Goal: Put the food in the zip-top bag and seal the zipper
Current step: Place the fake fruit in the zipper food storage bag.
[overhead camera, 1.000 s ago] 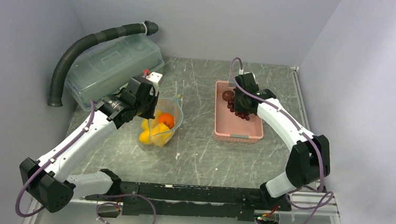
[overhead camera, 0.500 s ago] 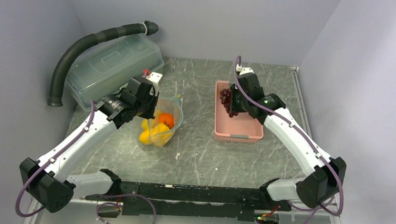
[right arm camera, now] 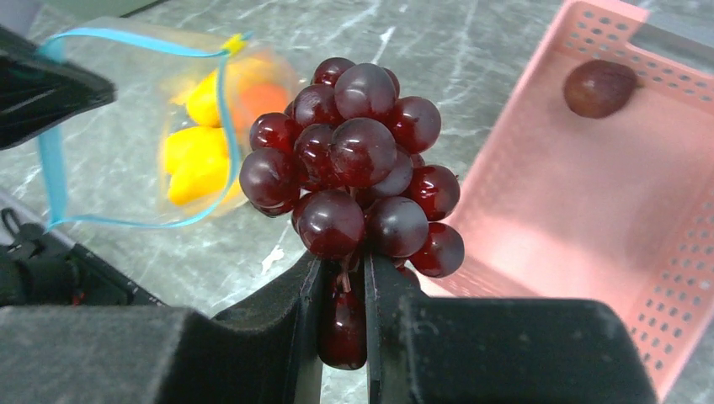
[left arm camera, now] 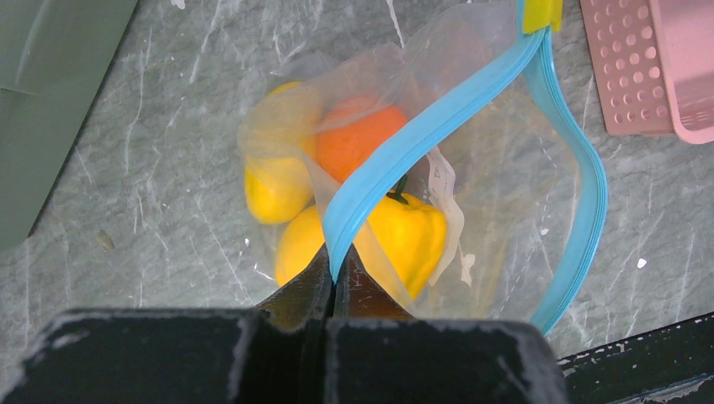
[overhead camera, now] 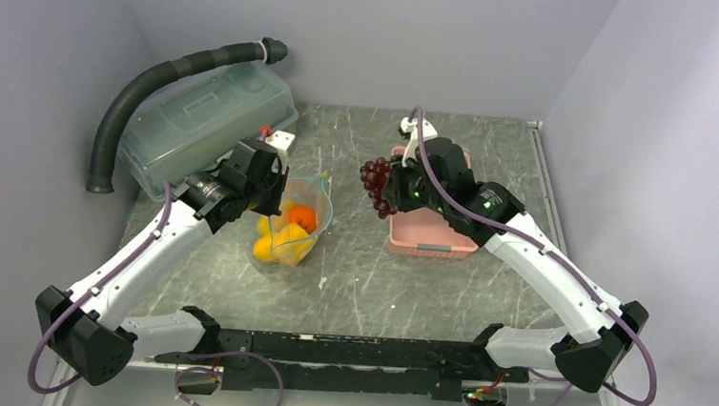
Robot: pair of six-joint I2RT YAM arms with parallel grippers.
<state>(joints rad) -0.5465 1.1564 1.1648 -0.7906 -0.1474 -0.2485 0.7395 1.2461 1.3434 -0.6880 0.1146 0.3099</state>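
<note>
The clear zip-top bag (overhead camera: 289, 231) lies open on the table with its teal-blue zipper (left arm camera: 404, 147) held up. Inside are yellow fruits (left arm camera: 404, 236) and a round orange one (left arm camera: 358, 139). My left gripper (left arm camera: 334, 273) is shut on the near zipper strip. My right gripper (right arm camera: 341, 273) is shut on the dark purple grape bunch (right arm camera: 358, 168), held in the air between bag and pink basket; it also shows in the top view (overhead camera: 376, 185). A small brown-red ball (right arm camera: 599, 87) lies in the basket.
The pink slotted basket (overhead camera: 430, 238) stands right of centre. A large translucent grey-green lidded box (overhead camera: 204, 120) sits at the back left with a black corrugated hose (overhead camera: 154, 79) over it. Walls close in on the left, back and right.
My right gripper has lifted the grape bunch out of the pink basket and carried it left, toward the bag. The left arm and bag have not moved.
</note>
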